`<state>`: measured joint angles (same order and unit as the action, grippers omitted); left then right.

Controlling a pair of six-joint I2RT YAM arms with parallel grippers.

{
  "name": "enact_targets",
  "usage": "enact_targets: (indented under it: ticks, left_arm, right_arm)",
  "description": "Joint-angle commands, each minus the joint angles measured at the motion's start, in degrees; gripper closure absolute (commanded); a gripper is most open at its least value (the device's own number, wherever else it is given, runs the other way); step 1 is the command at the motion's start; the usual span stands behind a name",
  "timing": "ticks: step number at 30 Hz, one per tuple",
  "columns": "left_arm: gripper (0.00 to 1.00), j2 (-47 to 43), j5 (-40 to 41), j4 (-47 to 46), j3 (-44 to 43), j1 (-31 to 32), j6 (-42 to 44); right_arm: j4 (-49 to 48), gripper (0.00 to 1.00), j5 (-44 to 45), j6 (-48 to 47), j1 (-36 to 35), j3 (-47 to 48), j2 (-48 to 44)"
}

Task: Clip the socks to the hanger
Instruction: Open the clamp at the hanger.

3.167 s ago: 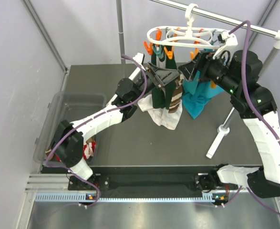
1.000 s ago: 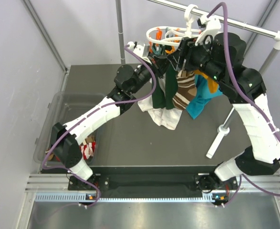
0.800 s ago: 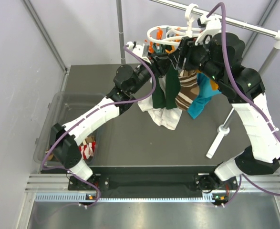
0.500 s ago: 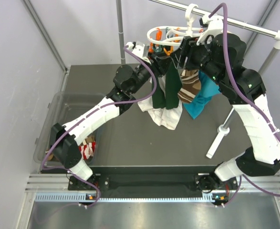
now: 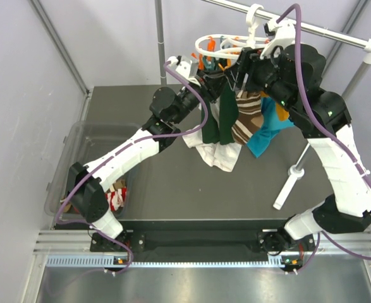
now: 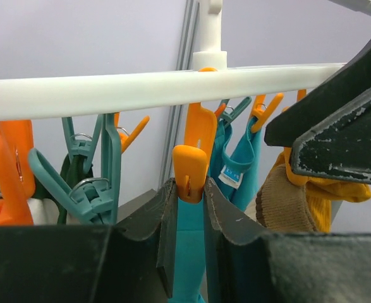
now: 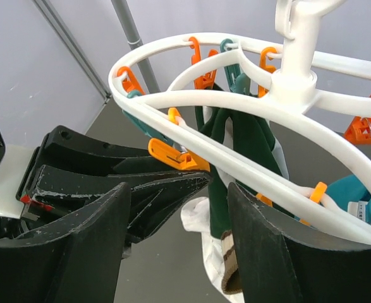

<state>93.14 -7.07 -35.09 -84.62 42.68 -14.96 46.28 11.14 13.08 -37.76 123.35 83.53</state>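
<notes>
The overhead camera looks down and forward from far off, while each wrist camera looks out between its own jaws, very near the hanger (image 6: 109, 88), which all three views share.

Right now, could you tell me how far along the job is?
Done: green sock, teal sock and brown striped sock hang on the hanger. In hand: left gripper pinches an orange clip; right gripper is empty. Left: the red striped sock in the bin.
</notes>
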Motion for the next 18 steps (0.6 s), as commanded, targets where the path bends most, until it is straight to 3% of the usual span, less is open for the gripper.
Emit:
enact_targets:
  ticks: [1, 15, 18]
  left_arm:
    - [1.0, -1.0, -2.0, -0.9, -1.0, -0.1, -0.9]
    - [1.0, -4.0, -1.9, 6.6, -2.3, 0.1, -3.8]
    - [1.0, -4.5, -1.9, 7.1, -2.2, 0.1, -3.8]
  right_arm:
    - [-3.0, 0.38, 0.7, 0.1, -0.8, -0.1, 0.0]
    - [-7.8, 0.39, 0.2, -2.7, -0.8, -2.9, 2.0]
    - [-8.1, 0.43, 0.5, -3.2, -0.8, -3.4, 2.4]
